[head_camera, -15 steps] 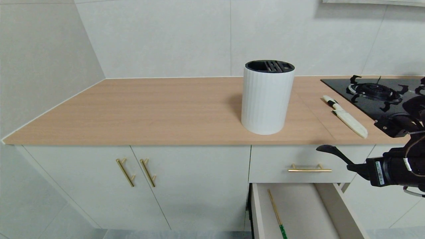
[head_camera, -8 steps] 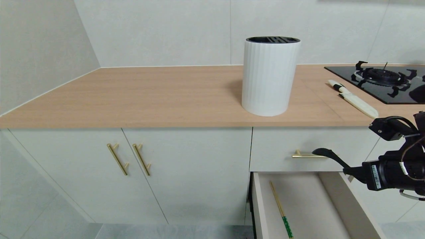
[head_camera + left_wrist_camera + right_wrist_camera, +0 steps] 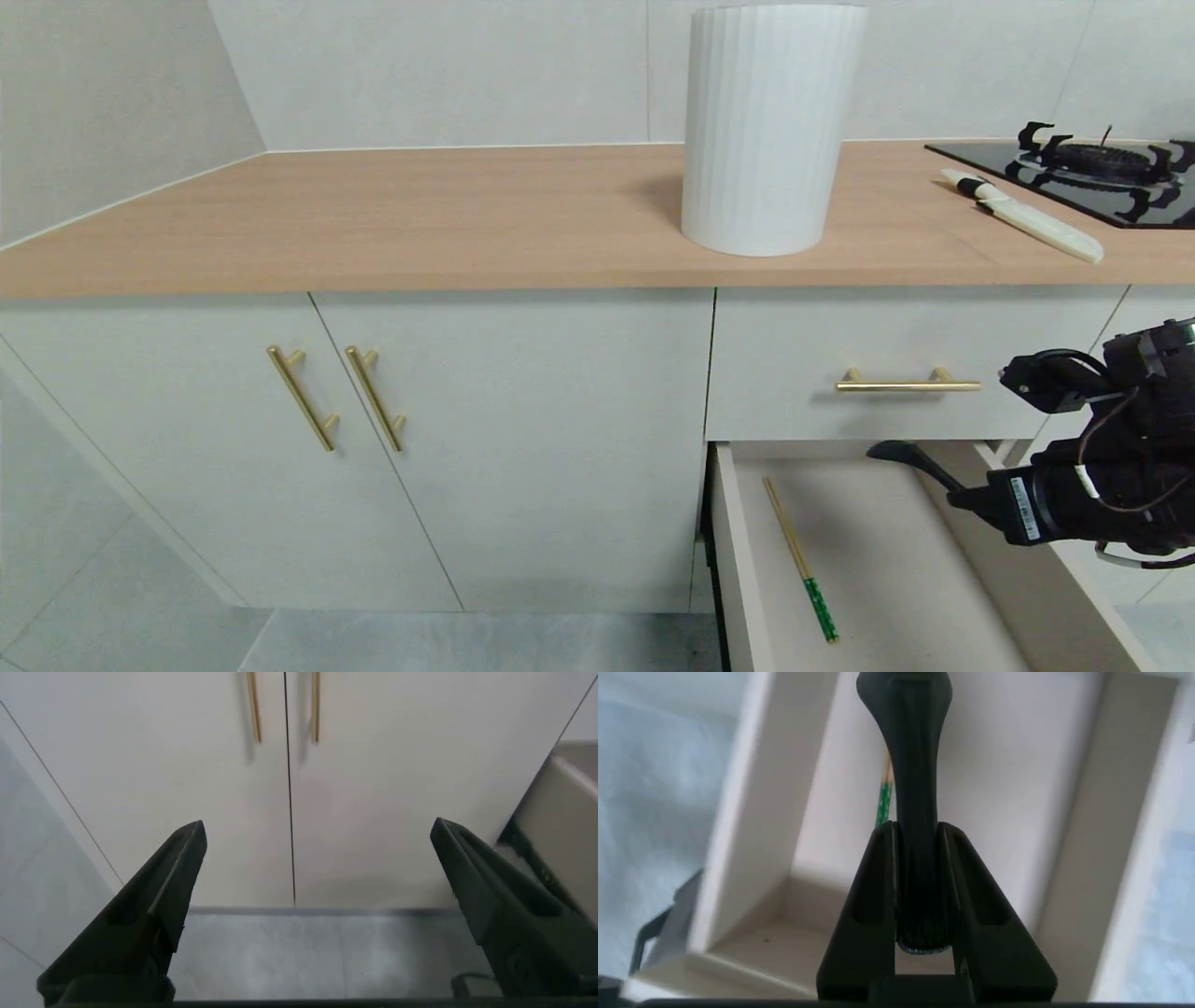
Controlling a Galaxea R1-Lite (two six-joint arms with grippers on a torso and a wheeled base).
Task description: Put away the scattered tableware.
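- the right gripper [image 3: 915, 854] has its jaws closed tight on the shaft of a black utensil [image 3: 907, 457], which juts forward past the fingers with its broad end out front. the grip looks firm and centred, so no re-grasp seems needed.
- the left gripper [image 3: 318, 835] is spread wide and holds nothing, hanging low in front of the cabinet doors [image 3: 285, 775], well apart from the work. it is best left there.
- the utensil's tip hangs above the open drawer [image 3: 733, 551], near its back and right side. i'd lower it until the shaft is close to the drawer floor before letting go, so that it doesn't drop and bounce.
- a pair of chopsticks [image 3: 798, 560] lies lengthwise on the drawer's left side. laying the utensil parallel to them, in the bare middle, should avoid knocking them.
- mind the gold handle [image 3: 907, 384] of the shut drawer just above, and the right wall of the open drawer.
- farther off, on the countertop [image 3: 420, 215], a white knife [image 3: 1027, 219] lies between the ribbed white holder [image 3: 761, 131] and the stove [image 3: 1092, 173], not yet put away.
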